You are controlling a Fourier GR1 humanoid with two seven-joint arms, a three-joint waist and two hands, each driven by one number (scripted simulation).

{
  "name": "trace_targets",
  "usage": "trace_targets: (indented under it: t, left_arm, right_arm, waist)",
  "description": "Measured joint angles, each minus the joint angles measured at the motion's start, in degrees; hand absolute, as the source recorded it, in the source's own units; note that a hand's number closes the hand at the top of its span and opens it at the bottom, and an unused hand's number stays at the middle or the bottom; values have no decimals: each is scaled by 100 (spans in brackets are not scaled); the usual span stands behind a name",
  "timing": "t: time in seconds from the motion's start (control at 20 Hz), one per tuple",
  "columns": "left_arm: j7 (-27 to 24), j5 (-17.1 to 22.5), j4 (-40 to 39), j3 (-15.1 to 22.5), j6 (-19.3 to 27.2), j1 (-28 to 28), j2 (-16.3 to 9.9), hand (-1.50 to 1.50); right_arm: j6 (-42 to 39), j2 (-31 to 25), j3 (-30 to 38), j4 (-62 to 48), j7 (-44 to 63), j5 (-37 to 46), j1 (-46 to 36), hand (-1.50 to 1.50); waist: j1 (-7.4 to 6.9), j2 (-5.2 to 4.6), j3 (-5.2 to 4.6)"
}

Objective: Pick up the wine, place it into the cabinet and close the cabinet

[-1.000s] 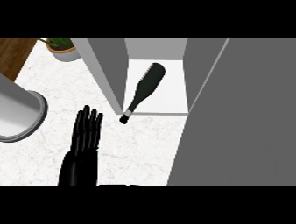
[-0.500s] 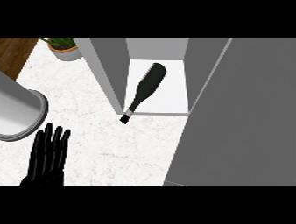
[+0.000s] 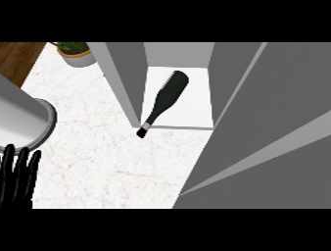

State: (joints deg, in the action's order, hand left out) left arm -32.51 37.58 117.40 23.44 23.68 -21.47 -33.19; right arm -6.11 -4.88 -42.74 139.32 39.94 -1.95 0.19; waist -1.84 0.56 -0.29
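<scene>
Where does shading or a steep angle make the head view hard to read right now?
Head view: flat, even light with no glare; the wine bottle reads as a dark silhouette on the pale cabinet floor. The steep angle stretches the cabinet door into a grey wedge. One black hand shows lower left.

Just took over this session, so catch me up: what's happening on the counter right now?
The wine bottle lies on its side inside the open cabinet, its neck poking out over the front edge above the marble counter. Nothing is holding it. One black hand shows at the lower left, fingers straight and holding nothing, well away from the bottle. The cabinet isn't closed yet. A potted plant sits at the back.
</scene>
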Motion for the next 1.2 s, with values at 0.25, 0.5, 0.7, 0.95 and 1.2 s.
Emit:
trace_targets:
  t: [0.25,0.5,0.7,0.95,1.2]
  left_arm:
    - [-65,359,26,-502,-497,-262,-296,-150]
    - [-81,742,70,-987,-1077,-524,-604,-150]
    - [-96,1014,34,-1367,-1490,-645,-787,-150]
    - [-66,1275,-117,-1746,-1900,-714,-937,-150]
    - [28,1524,-108,-2086,-2180,-772,-1065,-150]
  right_arm:
    - [952,203,-478,-444,63,93,-987,150]
    - [1818,39,-477,-830,38,-203,-2124,150]
    - [2442,299,-391,-1627,70,-489,-3268,150]
    - [2941,428,41,-2851,7,-1171,-4802,150]
    - [3059,470,495,-4292,-434,-1906,-6097,150]
  waist:
    - [-64,-10,-6]
    - [-141,-29,-4]
    - [-205,-40,-4]
    - [-241,-63,2]
    - [-310,-91,7]
